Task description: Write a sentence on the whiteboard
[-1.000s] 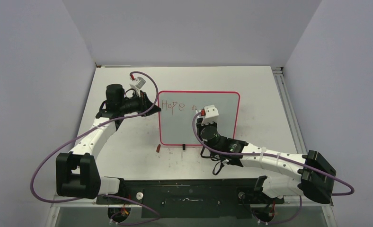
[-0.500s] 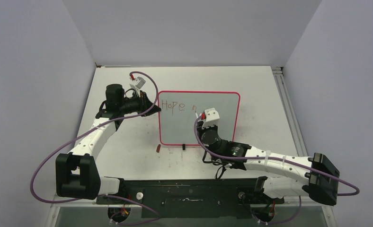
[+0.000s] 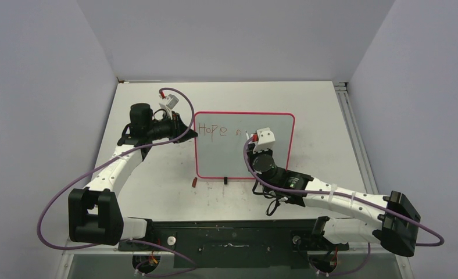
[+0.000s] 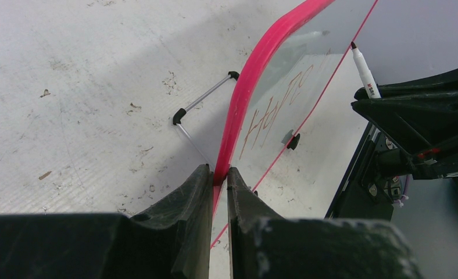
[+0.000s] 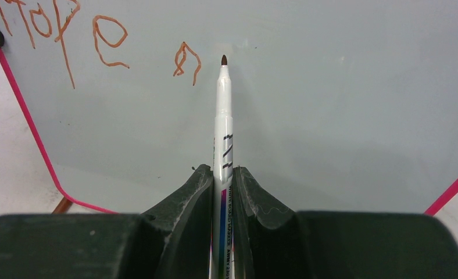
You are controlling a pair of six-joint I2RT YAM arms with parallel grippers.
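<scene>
Whiteboard (image 3: 221,157) on scuffed white table (image 3: 331,116), grey walls (image 3: 232,35), marker (image 5: 222,116) tip poss. touching

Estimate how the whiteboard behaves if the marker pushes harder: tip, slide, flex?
Probably won't tip: the left gripper has its jaws shut on the whiteboard frame, and a wire stand appears to prop it behind. Thin panel, so likely light and may flex slightly away from the clamped edge.

I see scuffed white bench (image 3: 325,122), lilac walls (image 3: 232,35) around it. Small red piece (image 3: 194,182) lying on bench. White marker (image 5: 222,133), brown tip, uncapped. Metal rail (image 3: 350,122) along right bench edge.
</scene>
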